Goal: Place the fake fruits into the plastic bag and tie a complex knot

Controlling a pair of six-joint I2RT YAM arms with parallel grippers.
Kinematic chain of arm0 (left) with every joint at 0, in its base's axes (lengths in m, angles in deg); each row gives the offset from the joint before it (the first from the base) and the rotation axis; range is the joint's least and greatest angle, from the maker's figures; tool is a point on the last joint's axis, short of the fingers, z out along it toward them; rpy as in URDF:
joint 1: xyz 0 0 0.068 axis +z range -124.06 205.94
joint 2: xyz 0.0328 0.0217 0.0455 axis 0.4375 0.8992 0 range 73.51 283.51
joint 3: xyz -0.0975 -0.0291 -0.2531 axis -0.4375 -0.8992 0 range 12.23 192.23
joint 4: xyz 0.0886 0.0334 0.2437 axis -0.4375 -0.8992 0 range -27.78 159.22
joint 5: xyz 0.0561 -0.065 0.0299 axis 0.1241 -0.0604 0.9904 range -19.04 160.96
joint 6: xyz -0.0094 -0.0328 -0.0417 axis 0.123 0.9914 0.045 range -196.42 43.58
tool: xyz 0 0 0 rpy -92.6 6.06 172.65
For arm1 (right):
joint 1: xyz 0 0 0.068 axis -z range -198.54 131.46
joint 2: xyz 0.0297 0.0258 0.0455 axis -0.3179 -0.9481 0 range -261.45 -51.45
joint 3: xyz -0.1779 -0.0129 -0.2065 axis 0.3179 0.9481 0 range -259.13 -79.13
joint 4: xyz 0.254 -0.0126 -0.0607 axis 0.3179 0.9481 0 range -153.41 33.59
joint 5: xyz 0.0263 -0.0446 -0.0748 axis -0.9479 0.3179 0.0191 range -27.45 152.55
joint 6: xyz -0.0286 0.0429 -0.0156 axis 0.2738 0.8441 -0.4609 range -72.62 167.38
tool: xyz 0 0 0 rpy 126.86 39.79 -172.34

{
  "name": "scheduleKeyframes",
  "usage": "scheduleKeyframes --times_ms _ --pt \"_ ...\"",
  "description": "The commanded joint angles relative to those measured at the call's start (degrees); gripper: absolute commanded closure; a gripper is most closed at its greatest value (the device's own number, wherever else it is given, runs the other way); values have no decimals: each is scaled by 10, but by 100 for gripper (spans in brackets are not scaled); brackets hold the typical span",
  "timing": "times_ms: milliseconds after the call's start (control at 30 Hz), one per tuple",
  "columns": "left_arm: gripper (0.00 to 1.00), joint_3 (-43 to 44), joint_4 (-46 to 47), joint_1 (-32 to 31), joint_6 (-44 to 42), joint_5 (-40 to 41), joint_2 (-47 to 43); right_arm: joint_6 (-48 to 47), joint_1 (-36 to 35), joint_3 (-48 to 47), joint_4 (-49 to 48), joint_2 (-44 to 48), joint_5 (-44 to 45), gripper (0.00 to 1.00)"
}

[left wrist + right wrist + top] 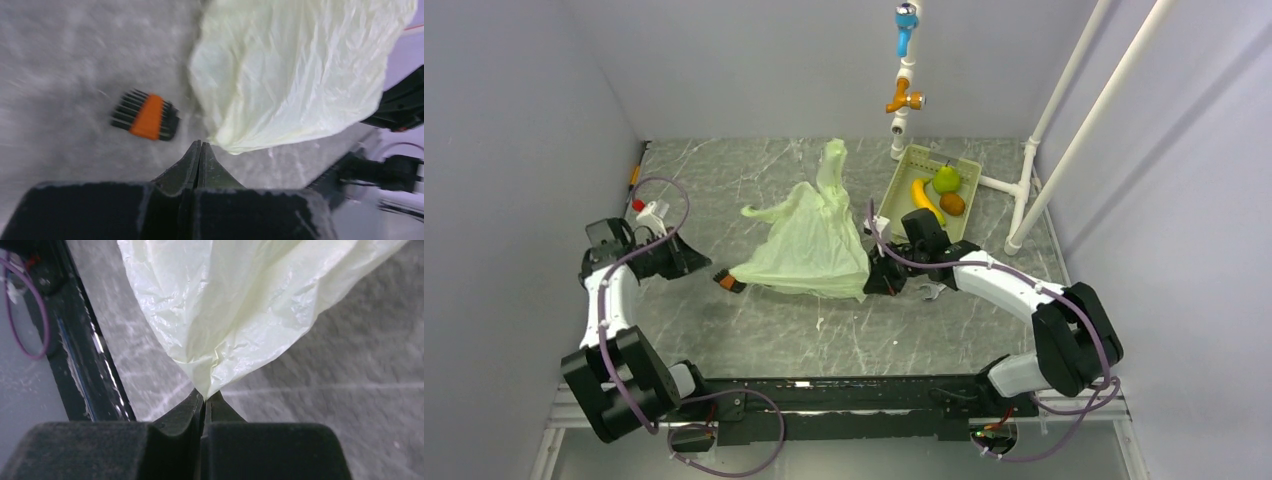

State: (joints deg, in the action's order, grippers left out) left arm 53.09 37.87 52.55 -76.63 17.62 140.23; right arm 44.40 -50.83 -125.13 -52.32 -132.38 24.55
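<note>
Grey marble-pattern table (754,340) w/ plain pale walls forms the work area. Clock refs are taken from the top view, 12 o'clock = away from the arm bases.

Pos. of the plastic bag (809,245): table centre, lying crumpled btwn the two grippers. Its film is seen to be thin, translucent, pale yellow-green and creased. One loop handle is raised at 12 o'clock, the other is spread toward 10 o'clock. The long axis is judged to run approx. 5 to 11 o'clock, closed base nearest the arms. No contents can be made out.

On the right gripper (205,396), the fingers are fully closed w/ a base corner of the bag pinched btwn them. From there the bag extends toward 10 o'clock.

On the left gripper (200,150), the fingers are pressed together w/ nothing seen btwn them. The bag's other base corner lies just beyond the tips, approx. 3 o'clock. An orange-and-black block (146,116) lies nearby.

The fake fruits (946,181), three pcs (yellow banana shape, green, orange-brown), are held in a pale green tray (897,185) at 2 o'clock from the bag. The right arm is judged nearer to them.
</note>
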Motion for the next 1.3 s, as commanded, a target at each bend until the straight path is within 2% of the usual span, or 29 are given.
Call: scheduleKeyframes --times_ms 0,100,200,233,300,333,400,533,667,700,767,800,900,1000,1033,1100,1133,1200,1267 --pt "100 95 -110 14 -270 10 36 -86 19 6 119 -7 24 100" --pt "100 129 -211 -13 -400 -5 66 -70 18 -7 102 -20 -17 100" --pt "100 121 -268 -30 -528 -24 64 -84 7 -29 116 -43 -32 100" --pt "79 112 -270 -30 -558 -38 54 -95 5 -38 131 -56 -39 100" --pt "8 85 -249 -33 -592 -72 26 -115 7 -49 152 -73 -35 100" --pt "2 70 -219 -44 -599 -76 10 -131 7 -49 160 -77 -31 100" --pt "1 40 -160 -83 -621 -63 -20 -152 7 -52 169 -82 -19 100" --pt "1 -12 -58 -201 -660 -14 -46 -176 7 -76 188 -109 -6 100" --pt "3 -45 77 -295 -616 53 -24 -204 7 -90 206 -123 5 100" --pt "22 -42 79 -313 -610 77 -11 -213 8 -92 214 -124 12 100" --pt "92 -19 37 -317 -633 120 17 -233 17 -93 236 -121 22 100" --pt "100 -13 32 -304 -618 140 20 -248 27 -91 245 -118 27 100" --pt "100 -10 -10 -196 -651 68 -22 -277 49 -77 263 -101 34 100" --pt "100 -21 -41 -179 -717 26 -100 -291 48 -100 320 -79 -33 100" --pt "100 -35 -24 -181 -722 10 -136 -276 45 -124 339 -70 -59 85" --pt "100 -62 22 -205 -726 5 -195 -239 45 -184 369 -51 -101 49" --pt "100 -66 31 -221 -739 11 -217 -218 46 -217 373 -39 -111 37" --pt "100 -56 10 -242 -785 13 -236 -161 51 -269 345 -5 -108 21" --pt "100 -33 -42 -251 -842 9 -241 -107 55 -310 297 20 -102 14"
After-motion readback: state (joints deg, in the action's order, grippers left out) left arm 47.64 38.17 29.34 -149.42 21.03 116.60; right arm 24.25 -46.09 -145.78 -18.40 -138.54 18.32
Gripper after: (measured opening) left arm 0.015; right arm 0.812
